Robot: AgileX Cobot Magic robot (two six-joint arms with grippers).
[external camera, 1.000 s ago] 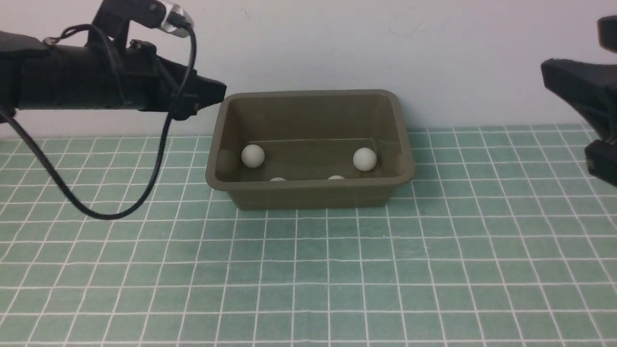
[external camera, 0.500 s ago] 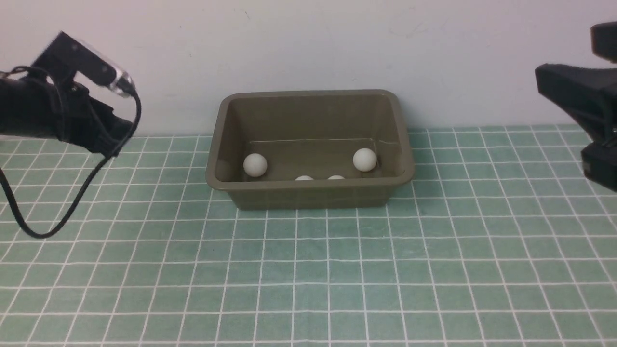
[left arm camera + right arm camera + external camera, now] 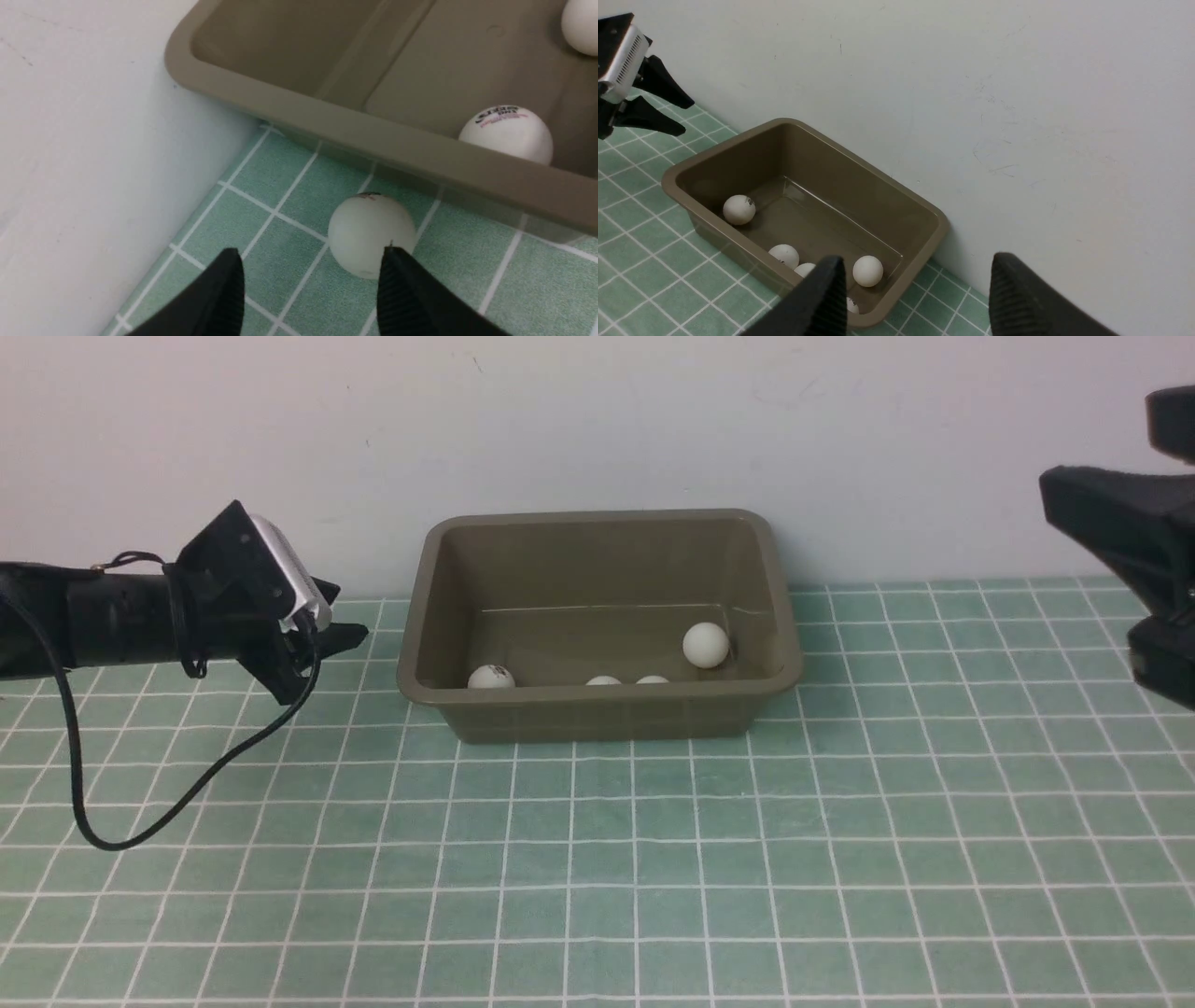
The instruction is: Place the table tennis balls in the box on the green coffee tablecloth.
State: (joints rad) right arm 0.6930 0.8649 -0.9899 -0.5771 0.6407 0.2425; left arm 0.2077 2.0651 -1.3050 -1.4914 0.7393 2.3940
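Note:
The olive-brown box [image 3: 597, 709] stands on the green coffee tablecloth [image 3: 597, 859] against the back wall. Several table tennis balls lie inside, one with a logo at the front left [image 3: 491, 677] [image 3: 507, 133] and one at the back right [image 3: 706, 644]. Another ball [image 3: 371, 233] rests on the cloth outside the box's left wall, near the back wall. My left gripper [image 3: 351, 610] [image 3: 310, 252] hangs low just short of that ball, open, with nothing between its fingers. My right gripper [image 3: 1088, 560] [image 3: 917, 257] hovers high at the far right, open and empty.
The white back wall [image 3: 597, 420] runs right behind the box and close beside the loose ball. A black cable [image 3: 187, 793] sags from the left arm down to the cloth.
My left arm swung away from the box's left rim and came down low beside the box. The left ball in the box rolled toward the front wall. The right arm barely moved.

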